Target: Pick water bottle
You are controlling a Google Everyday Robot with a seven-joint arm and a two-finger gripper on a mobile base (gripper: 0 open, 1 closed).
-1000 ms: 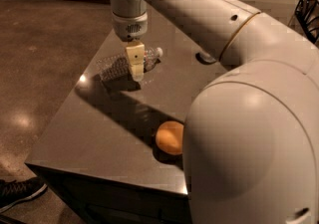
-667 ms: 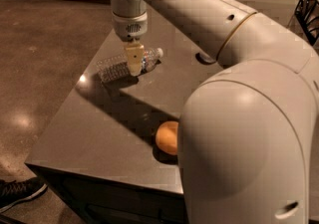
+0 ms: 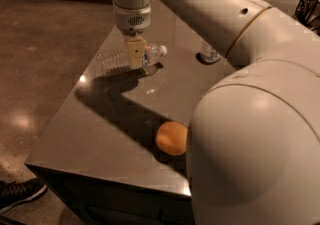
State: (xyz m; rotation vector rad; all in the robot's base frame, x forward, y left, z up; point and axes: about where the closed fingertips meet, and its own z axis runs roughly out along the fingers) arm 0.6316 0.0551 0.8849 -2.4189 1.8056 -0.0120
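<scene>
The water bottle [image 3: 114, 61] is clear and ribbed with a white cap. It lies on its side at the far left corner of the dark table [image 3: 100, 134]. My gripper [image 3: 135, 55] comes straight down from the arm above and is shut on the bottle around its middle. One pale finger [image 3: 135, 53] shows in front of the bottle and the other is hidden behind it. The bottle seems to sit just above the tabletop, with its shadow under it.
An orange [image 3: 171, 138] lies near the table's front, next to my arm's big white body. A second bottle with a white label [image 3: 210, 52] stands at the back, partly hidden by the arm. A black basket [image 3: 310, 4] is at the top right. A shoe [image 3: 17, 194] is on the floor at the lower left.
The gripper and the bottle in it have shifted slightly up and to the right. The orange has not moved.
</scene>
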